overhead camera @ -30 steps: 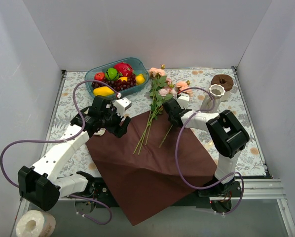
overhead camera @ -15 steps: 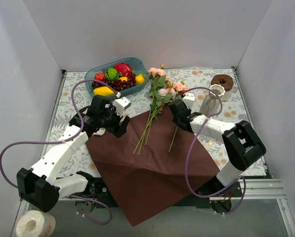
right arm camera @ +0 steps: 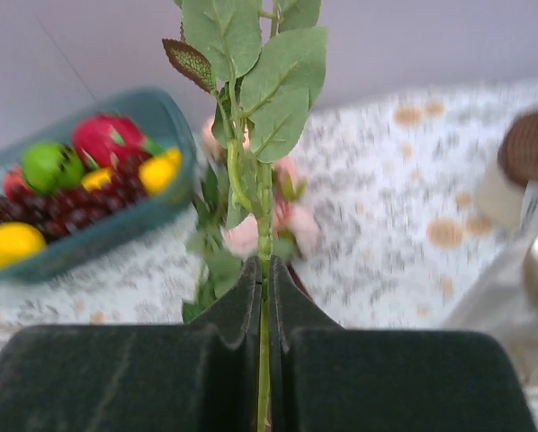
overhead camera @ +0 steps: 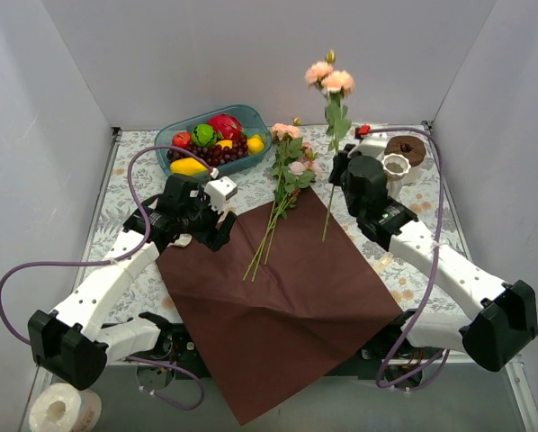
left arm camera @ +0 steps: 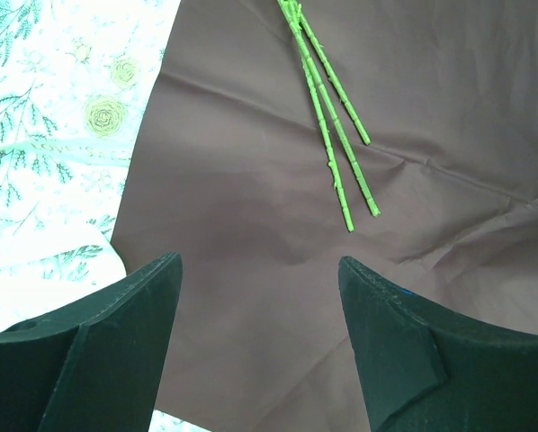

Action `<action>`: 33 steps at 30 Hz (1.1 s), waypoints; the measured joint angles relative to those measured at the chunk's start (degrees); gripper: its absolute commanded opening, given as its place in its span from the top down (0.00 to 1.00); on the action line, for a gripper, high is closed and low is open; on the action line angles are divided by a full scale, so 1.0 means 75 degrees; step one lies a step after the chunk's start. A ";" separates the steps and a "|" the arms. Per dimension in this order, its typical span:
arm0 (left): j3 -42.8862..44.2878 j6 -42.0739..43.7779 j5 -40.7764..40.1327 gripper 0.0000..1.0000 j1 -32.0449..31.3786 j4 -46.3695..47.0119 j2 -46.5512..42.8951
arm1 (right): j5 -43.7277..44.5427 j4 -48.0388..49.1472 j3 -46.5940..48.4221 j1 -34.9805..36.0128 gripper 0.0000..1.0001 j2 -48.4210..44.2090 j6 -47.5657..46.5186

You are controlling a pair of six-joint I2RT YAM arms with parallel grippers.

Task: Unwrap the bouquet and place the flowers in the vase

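Floral table: we see one maroon paper spread flat. Left gripper gapes above it, empty. Three flowers lie along paper, blooms rearward. Right gripper pinches fourth flower upright, blooms up, beside one vase.

Flowers partly on paper; vase right, bowl left behind.

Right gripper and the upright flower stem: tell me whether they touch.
Touching. The right wrist view shows the right gripper shut on the flower stem, with no gap.
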 measured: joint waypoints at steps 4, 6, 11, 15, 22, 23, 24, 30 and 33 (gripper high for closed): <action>0.0000 0.0000 0.0076 0.30 0.0029 0.0000 0.0000 | -0.0207 0.1457 0.0664 0.0000 0.99 -0.0207 -0.1673; 0.0000 -0.0003 0.0134 0.30 0.0032 0.0003 0.0000 | -0.0358 0.2346 0.0997 0.0000 0.99 -0.0239 -0.2704; 0.0000 -0.0003 0.0175 0.30 0.0035 0.0058 0.0000 | -0.0723 0.4121 0.2037 -0.0093 0.99 -0.0067 -0.5155; 0.0000 -0.0006 0.0181 0.30 0.0035 0.0082 0.0000 | -0.0933 0.5219 0.2049 -0.0656 0.99 -0.0099 -0.6260; 0.0108 -0.0003 0.0216 0.30 0.0035 0.0125 0.0015 | -0.0915 0.6636 0.1236 -0.1827 0.99 -0.0105 -0.6974; 0.0157 -0.0003 0.0221 0.30 0.0035 0.0140 0.0023 | -0.0921 0.6767 0.1110 -0.1912 0.99 -0.0090 -0.7038; 0.0204 -0.0003 0.0230 0.30 0.0035 0.0163 0.0026 | -0.0933 0.6869 0.0991 -0.1982 0.99 -0.0079 -0.7070; 0.0361 -0.0003 0.0315 0.29 0.0035 0.0227 0.0064 | -0.1035 0.7093 0.0597 -0.2419 0.99 -0.0038 -0.6965; 0.0431 -0.0003 0.0391 0.29 0.0035 0.0207 0.0187 | -0.1078 0.7076 0.0513 -0.2620 0.99 -0.0038 -0.6682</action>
